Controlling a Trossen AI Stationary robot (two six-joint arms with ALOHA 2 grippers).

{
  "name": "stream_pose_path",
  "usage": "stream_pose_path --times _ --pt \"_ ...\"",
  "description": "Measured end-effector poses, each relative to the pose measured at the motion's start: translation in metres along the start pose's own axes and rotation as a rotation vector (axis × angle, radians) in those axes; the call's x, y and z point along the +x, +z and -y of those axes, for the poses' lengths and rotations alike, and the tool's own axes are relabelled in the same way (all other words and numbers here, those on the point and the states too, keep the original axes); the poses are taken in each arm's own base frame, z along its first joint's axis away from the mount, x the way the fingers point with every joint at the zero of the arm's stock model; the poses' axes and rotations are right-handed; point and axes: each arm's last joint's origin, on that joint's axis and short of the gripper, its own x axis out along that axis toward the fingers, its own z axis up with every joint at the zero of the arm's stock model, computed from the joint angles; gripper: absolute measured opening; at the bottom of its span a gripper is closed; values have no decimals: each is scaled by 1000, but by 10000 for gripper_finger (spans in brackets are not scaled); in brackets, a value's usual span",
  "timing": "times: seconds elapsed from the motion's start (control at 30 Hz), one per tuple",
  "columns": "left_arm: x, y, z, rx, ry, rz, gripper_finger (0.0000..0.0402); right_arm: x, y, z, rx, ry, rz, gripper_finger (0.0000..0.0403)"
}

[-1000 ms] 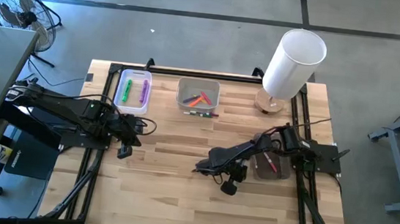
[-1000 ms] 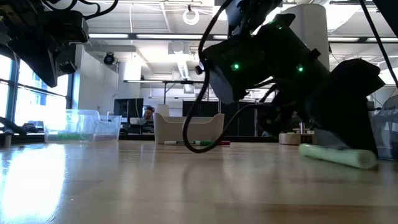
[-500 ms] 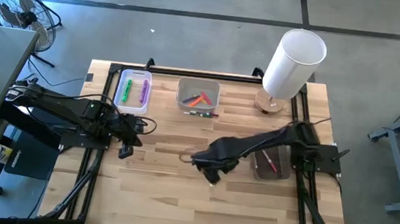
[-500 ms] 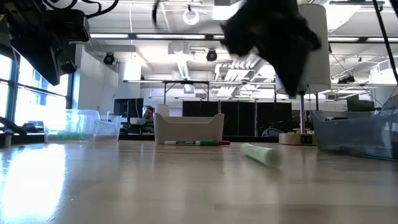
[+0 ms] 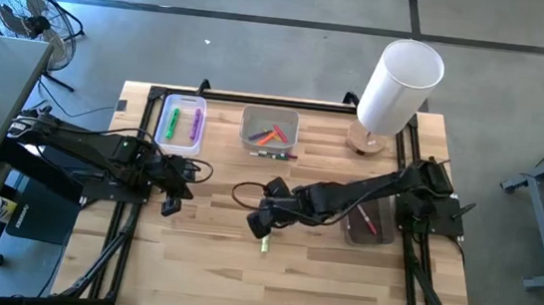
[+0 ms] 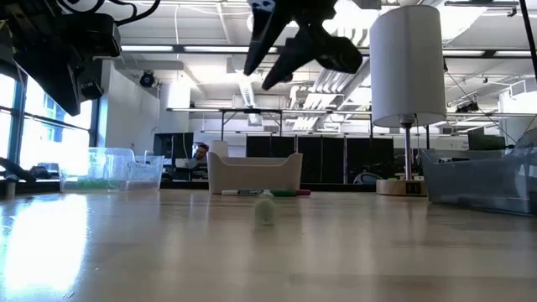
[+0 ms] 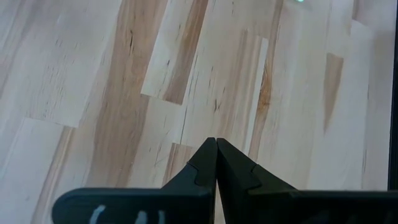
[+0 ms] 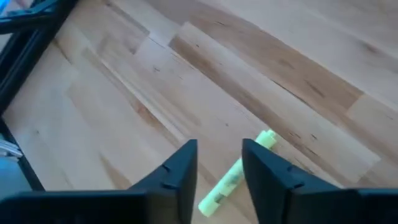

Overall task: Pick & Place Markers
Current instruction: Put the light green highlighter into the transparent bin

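You had open worktop (image 5: 201, 266) across the whole near half, with only a pale green marker (image 5: 265, 243) lying loose there. The right pincer (image 5: 261, 226) hung just above that marker, its arm stretched across the middle. Along the far edge, a clear bin (image 5: 181, 124), a white tray (image 5: 269, 130) and a lamp (image 5: 396, 84) blocked passage.

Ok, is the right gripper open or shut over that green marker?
Open. In the right wrist view the right gripper shows a clear gap between its fingers, and the green marker lies flat on the table below, not held.
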Motion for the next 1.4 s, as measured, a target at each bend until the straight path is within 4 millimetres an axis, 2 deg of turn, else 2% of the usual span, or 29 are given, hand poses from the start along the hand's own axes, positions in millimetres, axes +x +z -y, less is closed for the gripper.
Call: stream_pose_path --times 0.1,0.2,0.37,0.5,0.63,0.73,0.83,1.0,1.17,1.4 --pt "0 0 0 -11 0 -1 0 8 2 7 11 -7 -8 137" --pt "0 0 0 -28 0 -1 0 14 1 16 13 -42 -33 145" --pt "0 0 0 -47 -2 -3 0 25 -3 23 16 -24 -47 145" --pt "0 1 0 -72 -6 3 0 26 -3 26 -4 -35 -73 147" --pt "0 3 1 -126 13 44 10 24 -1 30 -91 -80 -25 142" --pt "0 6 1 -151 15 81 40 25 4 36 -139 -119 -44 128" --pt "0 9 2 -205 35 130 86 27 11 43 -211 -136 -70 102" --pt "1 23 3 -261 103 309 154 30 25 52 -357 -146 -75 52" --pt "4 39 10 -374 56 432 167 31 37 62 -498 -164 -99 7" --pt "28 64 21 -576 225 236 168 30 53 78 -666 -161 -170 10"
